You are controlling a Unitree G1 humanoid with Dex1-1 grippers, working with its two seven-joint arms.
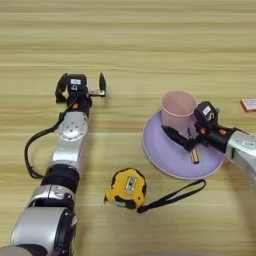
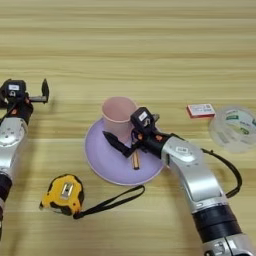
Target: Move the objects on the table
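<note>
A pale pink cup (image 1: 177, 111) stands upright on the back part of a round lavender plate (image 1: 165, 160). My right gripper (image 2: 124, 150) is over the plate, around the cup. It is open, with one black finger (image 2: 113, 140) lying under the cup's near side and the other hidden behind the cup. The cup is between them. A translucent roll of clear tape (image 2: 234, 128) lies flat on the table (image 1: 130, 40) at the far right. My left gripper (image 1: 81, 86) hovers open and empty above the wood at the left.
A yellow-and-black tape measure (image 1: 127, 187) with a black strap lies in front of the plate. A small red and white box (image 2: 201, 110) sits just left of the tape roll. A black cable loops beside each forearm.
</note>
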